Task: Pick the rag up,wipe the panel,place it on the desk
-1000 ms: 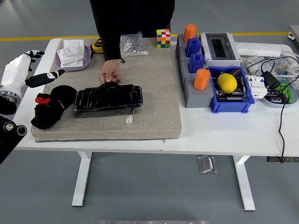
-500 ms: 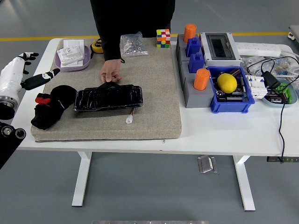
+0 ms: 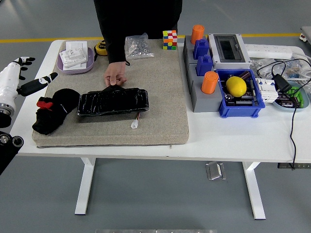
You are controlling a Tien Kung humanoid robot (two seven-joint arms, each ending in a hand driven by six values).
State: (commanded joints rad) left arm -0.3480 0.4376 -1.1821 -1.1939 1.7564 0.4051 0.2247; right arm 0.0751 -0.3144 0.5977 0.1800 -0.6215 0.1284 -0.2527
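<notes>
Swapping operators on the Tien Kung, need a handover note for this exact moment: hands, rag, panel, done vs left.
Left hand: at the table's left edge, fingers spread, holding nothing, apart from the rag.
Right hand: not in view.
Rag: black, bunched, with a red bit on top, lying on the grey mat at its left end, just left of the panel.
Panel: black, flat on the mat; a person's hand holds its far edge.
Whether any wiping is done cannot be told from this view; the rag lies on the mat, ungrasped.
Left: confirm whether the panel was wiped; if not, pick up, wipe, set the rag down.
</notes>
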